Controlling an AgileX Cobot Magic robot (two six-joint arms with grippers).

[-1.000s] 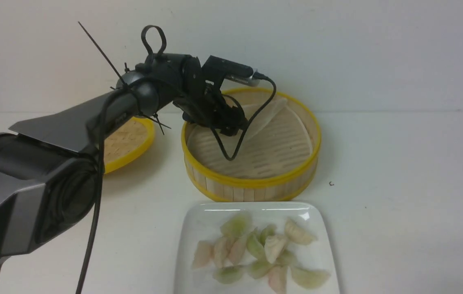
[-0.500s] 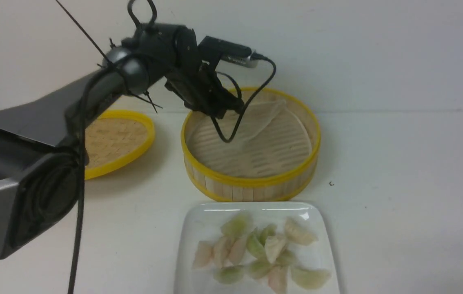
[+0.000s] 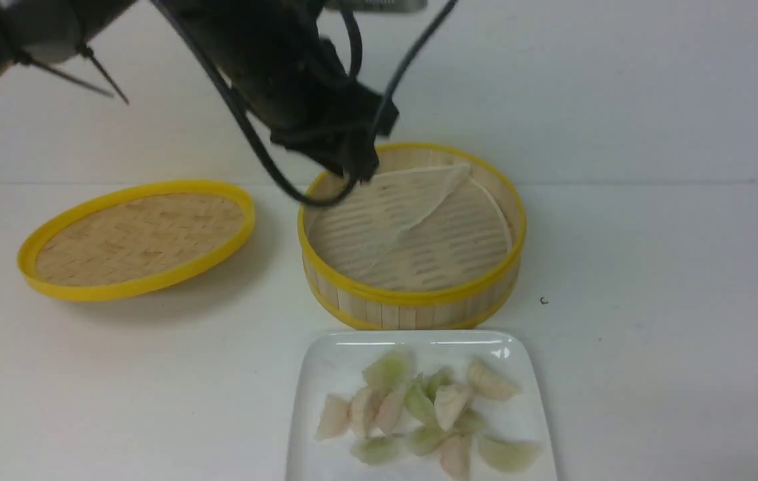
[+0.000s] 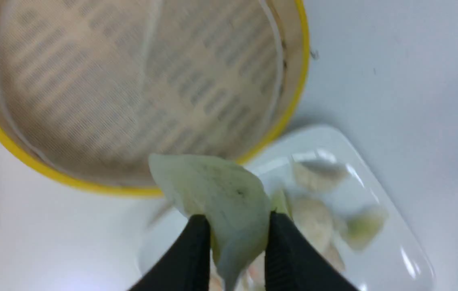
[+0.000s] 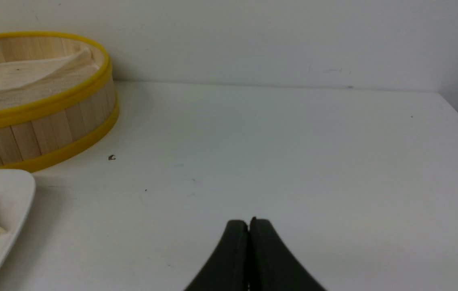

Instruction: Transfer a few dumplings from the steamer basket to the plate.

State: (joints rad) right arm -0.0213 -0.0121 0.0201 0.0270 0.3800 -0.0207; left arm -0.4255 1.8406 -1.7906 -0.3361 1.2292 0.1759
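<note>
My left gripper (image 4: 237, 220) is shut on a pale green dumpling (image 4: 217, 190) and holds it in the air above the near rim of the steamer basket (image 4: 31, 161) and the far end of the plate (image 4: 394, 250). In the front view the left gripper (image 3: 359, 164) hangs over the basket's (image 3: 412, 297) back left rim; the held dumpling is hidden there. The basket shows only its folded liner sheet (image 3: 412, 200). Several dumplings (image 3: 449, 404) lie on the white plate (image 3: 339, 361). My right gripper (image 5: 248, 221) is shut and empty, low over the table right of the basket (image 5: 51, 133).
The shallow woven yellow-rimmed lid (image 3: 132, 240) lies on the table left of the basket. A wall stands close behind the basket. A small dark speck (image 3: 543, 300) lies on the table right of the basket.
My left arm has risen up and out of the basket, lifting toward the top of the front view. The lid is uncovered. The liner sheet has settled a little.
</note>
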